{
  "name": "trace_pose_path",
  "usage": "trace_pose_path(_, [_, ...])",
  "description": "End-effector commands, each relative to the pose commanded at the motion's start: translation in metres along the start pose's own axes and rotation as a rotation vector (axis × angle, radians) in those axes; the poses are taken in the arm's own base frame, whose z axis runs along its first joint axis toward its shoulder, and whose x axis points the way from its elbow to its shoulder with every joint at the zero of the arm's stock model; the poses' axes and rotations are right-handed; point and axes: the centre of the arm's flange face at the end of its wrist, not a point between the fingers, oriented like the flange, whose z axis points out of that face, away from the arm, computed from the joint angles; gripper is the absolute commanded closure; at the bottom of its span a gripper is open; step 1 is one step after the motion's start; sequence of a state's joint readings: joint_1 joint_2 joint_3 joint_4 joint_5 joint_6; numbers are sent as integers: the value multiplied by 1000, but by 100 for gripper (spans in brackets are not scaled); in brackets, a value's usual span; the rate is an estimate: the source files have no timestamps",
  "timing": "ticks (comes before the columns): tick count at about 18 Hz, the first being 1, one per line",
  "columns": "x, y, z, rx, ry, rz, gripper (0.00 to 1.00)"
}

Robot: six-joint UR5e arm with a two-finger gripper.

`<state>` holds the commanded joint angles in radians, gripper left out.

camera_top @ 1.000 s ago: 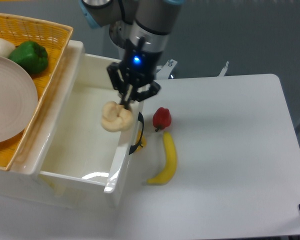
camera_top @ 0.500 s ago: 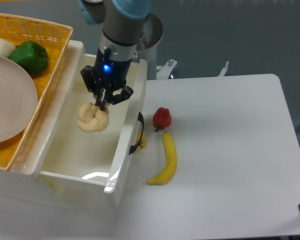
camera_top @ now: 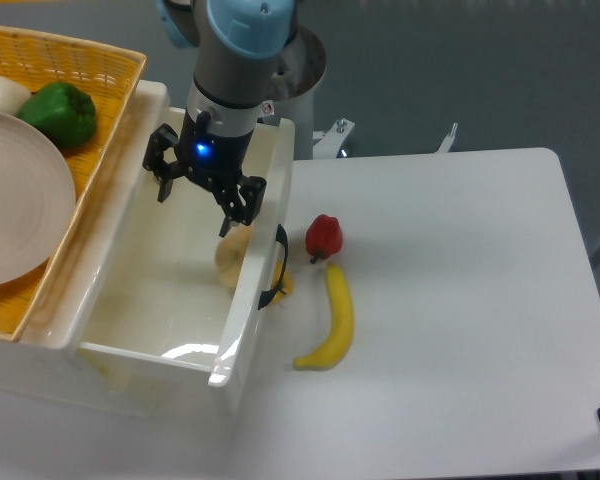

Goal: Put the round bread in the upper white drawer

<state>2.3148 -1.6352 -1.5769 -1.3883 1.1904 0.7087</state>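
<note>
The round bread [camera_top: 232, 259], a pale beige bun, lies inside the upper white drawer [camera_top: 130, 300], against its right wall near the black handle [camera_top: 276, 268]. The wall hides part of it. My gripper [camera_top: 202, 201] is above the drawer's back part, up and to the left of the bread. Its fingers are spread wide and hold nothing.
A yellow wicker basket [camera_top: 90, 70] on the left holds a pale plate [camera_top: 15, 210], a green pepper [camera_top: 60, 112] and a white round vegetable [camera_top: 0, 93]. A red pepper [camera_top: 323, 236] and a banana [camera_top: 332, 320] lie on the white table right of the drawer.
The gripper carried the bread left over the drawer, then opened. The bread dropped and now rests by the drawer's right wall.
</note>
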Motion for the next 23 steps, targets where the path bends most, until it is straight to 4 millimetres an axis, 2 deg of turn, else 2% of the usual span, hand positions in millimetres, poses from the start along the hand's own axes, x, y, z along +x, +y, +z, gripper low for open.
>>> trace_pose_path(2, [-1, -2, -6, 10, -9, 0, 0])
trace_pose_path(5, [-18, -5, -28, 51, -77, 16, 0])
trace_pose_path(8, [-49, 0, -53, 68, -276, 45, 0])
trace_pose_path(10, [-61, 4, -61, 57, -319, 73, 0])
trace_pose_path(14, [-101, 19, -82, 44, -363, 124, 0])
trace_pose_path(16, [-124, 29, -86, 26, -374, 157, 0])
trace_pose_path(18, [-144, 38, -81, -1, -367, 190, 0])
trace_pose_path(20, [-156, 46, -80, -50, -385, 227, 0])
trace_pose_path(23, [-181, 59, -66, -138, -390, 256, 0])
